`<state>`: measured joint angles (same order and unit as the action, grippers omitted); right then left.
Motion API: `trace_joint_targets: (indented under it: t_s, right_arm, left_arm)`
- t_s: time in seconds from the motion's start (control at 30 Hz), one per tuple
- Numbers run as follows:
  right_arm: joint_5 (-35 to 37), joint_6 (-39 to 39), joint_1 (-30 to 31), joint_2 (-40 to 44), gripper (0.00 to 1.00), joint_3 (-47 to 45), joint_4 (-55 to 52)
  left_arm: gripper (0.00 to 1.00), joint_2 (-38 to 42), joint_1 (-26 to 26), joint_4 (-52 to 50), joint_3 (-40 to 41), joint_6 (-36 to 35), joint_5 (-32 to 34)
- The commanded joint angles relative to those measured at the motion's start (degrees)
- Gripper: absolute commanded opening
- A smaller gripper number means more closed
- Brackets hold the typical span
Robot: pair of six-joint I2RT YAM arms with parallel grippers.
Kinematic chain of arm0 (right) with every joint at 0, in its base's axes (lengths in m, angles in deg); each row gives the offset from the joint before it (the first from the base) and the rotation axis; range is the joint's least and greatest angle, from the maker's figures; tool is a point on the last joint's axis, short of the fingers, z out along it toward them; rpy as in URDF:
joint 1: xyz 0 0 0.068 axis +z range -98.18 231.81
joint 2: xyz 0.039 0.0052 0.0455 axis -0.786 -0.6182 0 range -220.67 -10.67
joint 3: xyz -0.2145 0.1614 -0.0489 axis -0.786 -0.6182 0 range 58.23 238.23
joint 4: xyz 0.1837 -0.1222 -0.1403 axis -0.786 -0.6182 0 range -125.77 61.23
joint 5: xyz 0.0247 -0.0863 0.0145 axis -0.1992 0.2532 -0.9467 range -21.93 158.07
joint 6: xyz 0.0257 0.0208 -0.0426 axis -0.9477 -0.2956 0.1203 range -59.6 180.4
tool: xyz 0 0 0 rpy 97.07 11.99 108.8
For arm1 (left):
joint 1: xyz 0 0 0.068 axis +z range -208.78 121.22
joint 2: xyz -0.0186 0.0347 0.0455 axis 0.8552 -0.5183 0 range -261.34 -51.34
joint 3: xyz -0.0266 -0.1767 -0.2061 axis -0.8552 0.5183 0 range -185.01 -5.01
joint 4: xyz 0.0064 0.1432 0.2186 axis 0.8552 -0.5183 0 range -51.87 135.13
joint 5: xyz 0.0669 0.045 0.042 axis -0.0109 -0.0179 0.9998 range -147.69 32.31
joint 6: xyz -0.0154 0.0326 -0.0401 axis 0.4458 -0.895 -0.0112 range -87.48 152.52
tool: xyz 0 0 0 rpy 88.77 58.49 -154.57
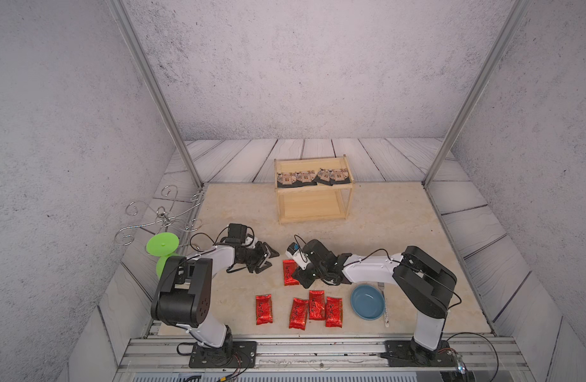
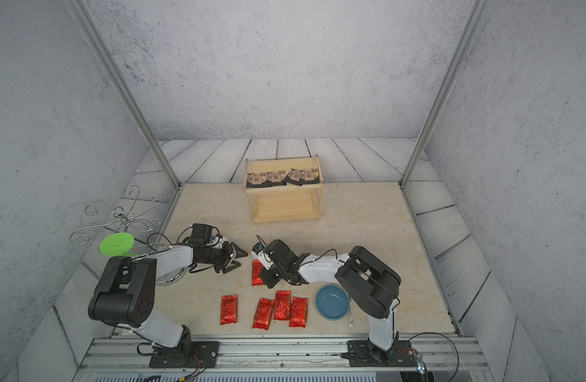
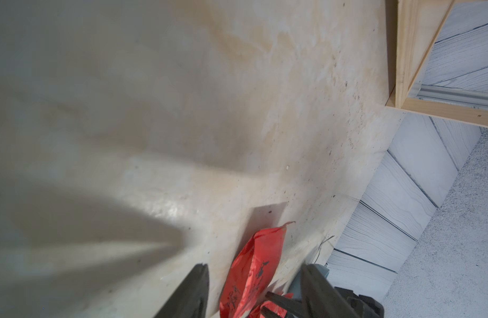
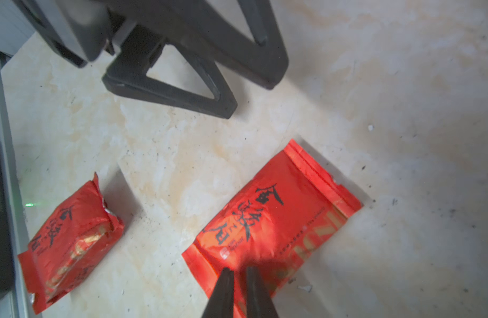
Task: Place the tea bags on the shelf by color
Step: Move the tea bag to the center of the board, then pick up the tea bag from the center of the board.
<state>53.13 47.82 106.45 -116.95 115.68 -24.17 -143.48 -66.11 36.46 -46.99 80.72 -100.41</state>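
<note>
Covering the near end of one glossy red foil oblong tea packet (image 1: pixel 288 269) (image 2: pixel 255 273) in both top views, the right arm's black wrist hides its own fingertips there. Its wrist camera shows the right gripper (image 4: pixel 238 271). The two dark fingers (image 4: pixel 220 294) are cut off by the frame edge and stand close together with a thin slit between them. Their tips are down on the packet's short end, and the packet lies on the beige marbled tabletop (image 1: pixel 384 215). Blur and shadow smear that spot, so I cannot tell whether any foil is pinched.

The left gripper (image 1: pixel 274 259) hangs just beside the same packet, jaws apart and holding nothing. Its wrist camera catches only the finger ends and part of the packet.

Nearer the front rail lie a lone red packet (image 1: pixel 264 309) and three red packets (image 1: pixel 316 304) that touch or overlap, their edges hard to separate.

Well apart at the back stands the two-tier shelf of pale wood (image 1: pixel 309 206). Four squarish black packets (image 1: pixel 313 178) with beige house print overlap in a row along the front of its top tier. The left wrist view shows just one corner of the shelf.

Beside the right arm sits a round blue bowl (image 1: pixel 367 301), and next to it lies a thin white utensil (image 1: pixel 385 312) too small to identify.
</note>
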Motion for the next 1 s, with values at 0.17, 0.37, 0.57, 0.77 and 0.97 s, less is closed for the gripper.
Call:
trace_joint_targets:
  t_s: [0.17, 0.37, 0.57, 0.77, 0.97]
  right_arm:
    - [-1.3, -1.0, 0.2, -0.7, 0.14, -1.6, 0.9]
    - [-0.8, -0.9, 0.0, -1.3, 0.14, -1.1, 0.7]
    - [-1.2, -1.0, -0.8, -2.3, 0.14, -1.0, 0.6]
    - [-1.7, -1.0, -1.5, -2.6, 0.14, -1.2, 0.6]
    - [-2.0, -1.1, -1.8, -2.7, 0.14, -1.3, 0.6]
  left_arm:
    - [0.59, -2.5, -1.9, 1.9, -1.3, 0.9, 0.4]
    - [0.59, -3.3, -4.2, 3.9, -0.6, 1.1, 0.3]
    - [0.62, -3.0, -4.7, 8.3, 0.9, 1.9, -1.2]
    - [0.6, -2.7, -6.3, 9.1, 2.0, 1.3, -0.9]
    - [0.41, -3.0, -6.3, 8.4, 2.2, 1.0, -0.2]
